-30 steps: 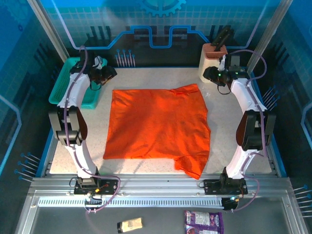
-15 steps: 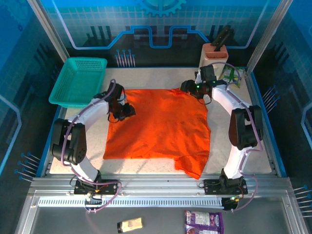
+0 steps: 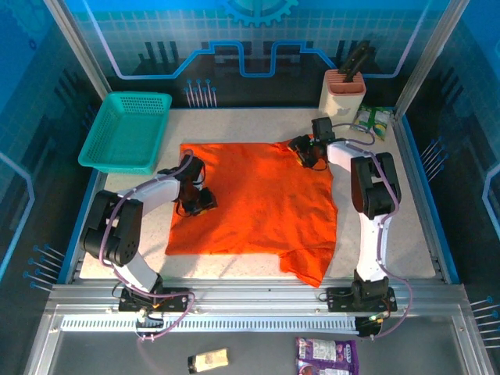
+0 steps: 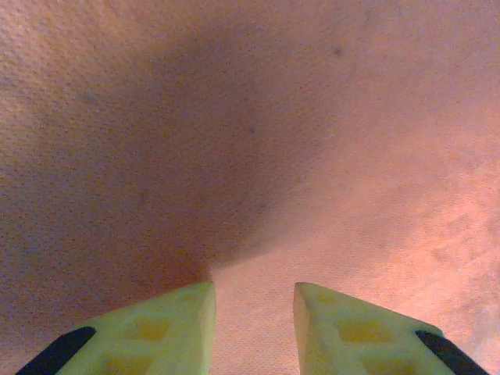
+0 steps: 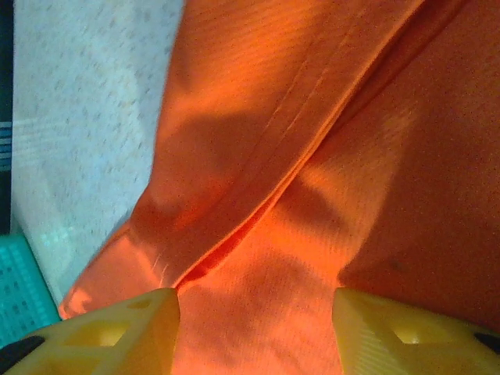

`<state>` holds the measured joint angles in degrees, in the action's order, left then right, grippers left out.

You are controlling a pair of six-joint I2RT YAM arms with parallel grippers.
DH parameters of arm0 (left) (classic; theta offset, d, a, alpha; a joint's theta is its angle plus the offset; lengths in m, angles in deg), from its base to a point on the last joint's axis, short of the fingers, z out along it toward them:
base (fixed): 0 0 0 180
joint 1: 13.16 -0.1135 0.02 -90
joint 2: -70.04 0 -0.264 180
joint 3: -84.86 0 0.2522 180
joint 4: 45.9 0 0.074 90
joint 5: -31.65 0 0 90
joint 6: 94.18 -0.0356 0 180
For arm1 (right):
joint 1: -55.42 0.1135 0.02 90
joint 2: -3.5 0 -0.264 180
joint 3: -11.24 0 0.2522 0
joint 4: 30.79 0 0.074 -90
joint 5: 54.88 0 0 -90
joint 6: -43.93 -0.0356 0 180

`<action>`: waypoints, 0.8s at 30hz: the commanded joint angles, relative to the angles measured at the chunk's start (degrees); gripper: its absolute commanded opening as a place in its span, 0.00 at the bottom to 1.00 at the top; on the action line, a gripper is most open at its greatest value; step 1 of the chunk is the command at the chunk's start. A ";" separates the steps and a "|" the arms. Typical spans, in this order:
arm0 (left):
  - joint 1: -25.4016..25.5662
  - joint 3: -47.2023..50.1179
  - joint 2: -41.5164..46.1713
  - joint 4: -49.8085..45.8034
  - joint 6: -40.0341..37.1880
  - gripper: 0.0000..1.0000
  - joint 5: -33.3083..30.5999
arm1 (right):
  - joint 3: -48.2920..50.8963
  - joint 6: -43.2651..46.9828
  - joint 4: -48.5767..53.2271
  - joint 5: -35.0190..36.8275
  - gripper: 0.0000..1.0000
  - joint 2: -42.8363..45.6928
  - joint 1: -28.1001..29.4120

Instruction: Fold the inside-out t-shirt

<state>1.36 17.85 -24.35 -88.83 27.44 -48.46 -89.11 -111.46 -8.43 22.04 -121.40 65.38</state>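
Note:
The orange t-shirt (image 3: 258, 195) lies spread flat mid-table, one sleeve at the far right corner and the other at the near right. My left gripper (image 3: 199, 201) is down on the shirt's left part, close to its left edge. In the left wrist view its yellow fingertips (image 4: 254, 293) stand a little apart over flat cloth (image 4: 328, 141), nothing pinched between them. My right gripper (image 3: 301, 148) sits at the far right sleeve. In the right wrist view it (image 5: 256, 301) is open wide, straddling a stitched seam fold of the t-shirt (image 5: 312, 156).
A teal mesh basket (image 3: 125, 129) stands at the far left corner. A tan holder with dark utensils (image 3: 346, 90) and a green packet (image 3: 373, 121) are at the far right. Bare speckled table (image 3: 391, 203) runs along the shirt's right side.
Both arms swung in from the back corners and dropped onto the shirt: the left to its left part, the right to the far right sleeve. The shirt has not moved.

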 commanded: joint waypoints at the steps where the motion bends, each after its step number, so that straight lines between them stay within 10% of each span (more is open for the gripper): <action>1: 0.33 1.12 1.98 0.96 0.99 0.33 -1.18 | -3.25 -5.38 1.02 1.62 0.53 -1.95 -0.73; 24: 0.46 3.70 1.75 0.86 0.91 0.33 -3.64 | -8.60 -8.36 5.87 4.41 0.38 -5.95 -1.70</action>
<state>1.38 20.67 -23.69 -87.76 27.44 -51.28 -96.02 -119.24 -3.80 25.34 -125.77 64.29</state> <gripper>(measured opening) 0.327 0.382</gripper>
